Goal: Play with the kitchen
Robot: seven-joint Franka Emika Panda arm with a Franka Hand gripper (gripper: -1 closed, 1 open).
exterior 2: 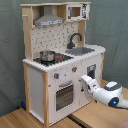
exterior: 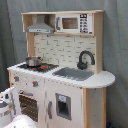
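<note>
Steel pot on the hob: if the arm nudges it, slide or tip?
Probably slides: the small steel pot looks squat and wide-based, upright on the flat hob. Likely light, so a small push may move it. Its shiny metal may be slippery to grip.
</note>
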